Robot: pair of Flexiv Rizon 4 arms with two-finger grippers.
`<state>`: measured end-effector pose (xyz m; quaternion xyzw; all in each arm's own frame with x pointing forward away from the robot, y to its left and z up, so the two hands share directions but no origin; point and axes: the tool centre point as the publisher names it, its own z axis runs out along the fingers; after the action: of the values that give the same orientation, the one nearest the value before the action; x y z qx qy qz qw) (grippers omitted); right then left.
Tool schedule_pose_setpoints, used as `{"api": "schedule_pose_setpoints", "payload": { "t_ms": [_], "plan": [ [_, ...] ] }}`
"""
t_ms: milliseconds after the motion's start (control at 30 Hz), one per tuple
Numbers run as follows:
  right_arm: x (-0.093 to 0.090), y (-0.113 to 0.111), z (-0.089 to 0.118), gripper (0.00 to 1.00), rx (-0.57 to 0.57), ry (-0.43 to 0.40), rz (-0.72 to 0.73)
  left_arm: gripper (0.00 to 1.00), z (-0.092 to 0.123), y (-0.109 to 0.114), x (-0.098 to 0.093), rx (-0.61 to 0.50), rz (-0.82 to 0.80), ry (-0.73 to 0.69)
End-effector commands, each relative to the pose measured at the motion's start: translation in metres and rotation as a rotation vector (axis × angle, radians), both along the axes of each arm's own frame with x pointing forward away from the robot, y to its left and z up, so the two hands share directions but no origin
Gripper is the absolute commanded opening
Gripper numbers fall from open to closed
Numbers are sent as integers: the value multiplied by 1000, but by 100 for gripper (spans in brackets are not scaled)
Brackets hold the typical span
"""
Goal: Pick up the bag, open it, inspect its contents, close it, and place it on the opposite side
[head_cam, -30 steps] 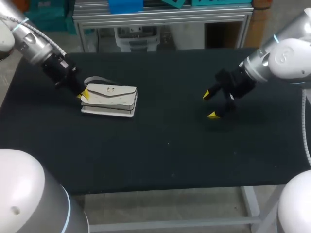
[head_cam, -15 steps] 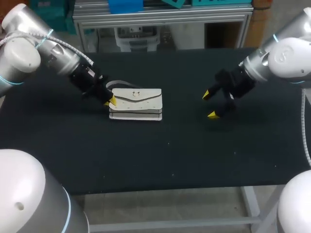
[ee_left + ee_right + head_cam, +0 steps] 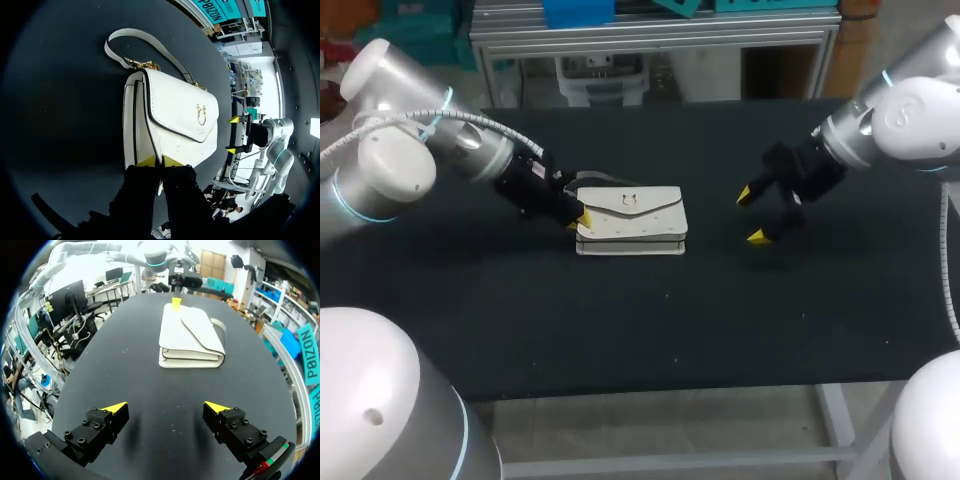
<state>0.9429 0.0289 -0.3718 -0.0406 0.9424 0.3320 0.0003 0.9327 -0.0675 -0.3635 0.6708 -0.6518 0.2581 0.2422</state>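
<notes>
White bag [image 3: 630, 222] lies flat on the desk [image 3: 650, 330], flap [image 3: 655, 202] shut. The left gripper [image 3: 578, 218] pinches its end with closed jaws. The right gripper [image 3: 752, 215] hovers near, jaws wide apart. Lifting, opening, looking and closing all seem left to do. Only the left wrist view shows the pinch and the gold clasp [image 3: 202, 114] close up.

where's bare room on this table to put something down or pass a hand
The whole near strip of the table, in front of the bag, is bare. So is the gap between the bag and the open right claw, and the far strip behind them. Crowded only where the left claw grips the bag's end.
</notes>
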Motion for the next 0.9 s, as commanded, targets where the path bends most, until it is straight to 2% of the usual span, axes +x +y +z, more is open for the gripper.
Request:
{"api": "schedule_pose_setpoints", "payload": {
  "t_ms": [33,300,533,567,600,633,667,900],
  "plan": [
    [1,0,0,100,-1,2,1,0,-2,-17,-5,11,164,-185],
    [1,0,0,100,-1,2,1,0,-5,-32,-3,12,173,-179],
    [1,0,0,100,-1,2,1,0,-6,-45,5,17,83,-133],
    [1,0,0,100,-1,2,1,16,-6,-47,5,21,79,-133],
    [1,0,0,100,-1,2,1,49,-6,-48,5,22,55,-125],
    [1,0,0,100,-1,2,1,93,-5,-48,5,20,40,-117],
    [1,0,0,100,-1,2,1,100,-4,-49,5,35,35,-127],
    [1,0,0,100,-1,2,1,100,3,-35,0,61,-46,-104]
  ]
}}
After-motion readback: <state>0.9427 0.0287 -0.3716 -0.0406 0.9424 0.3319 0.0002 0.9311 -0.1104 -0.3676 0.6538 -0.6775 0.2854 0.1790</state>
